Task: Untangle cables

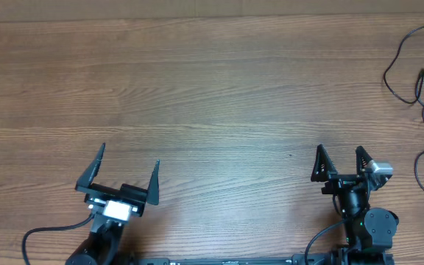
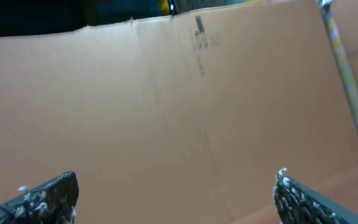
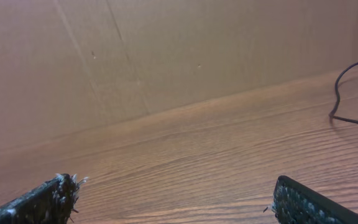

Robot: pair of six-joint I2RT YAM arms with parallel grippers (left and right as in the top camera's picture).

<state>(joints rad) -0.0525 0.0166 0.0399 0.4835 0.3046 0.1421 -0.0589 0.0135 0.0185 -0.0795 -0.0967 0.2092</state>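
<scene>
Left tool (image 1: 130,154), right tool (image 1: 338,148) gaping, thin black cables (image 1: 422,76) loosely looped

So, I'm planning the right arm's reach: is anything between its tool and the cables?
Nothing visible. Only bare table lies between the open right tool and the cables near the right edge.

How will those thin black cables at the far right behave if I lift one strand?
Probably floppy: the cables lie in loose, wandering loops rather than straight runs. Likely light, since they look so thin. The strands seem to cross one another, so lifting one may drag its neighbours along. The right gripper is open and holds nothing.
</scene>
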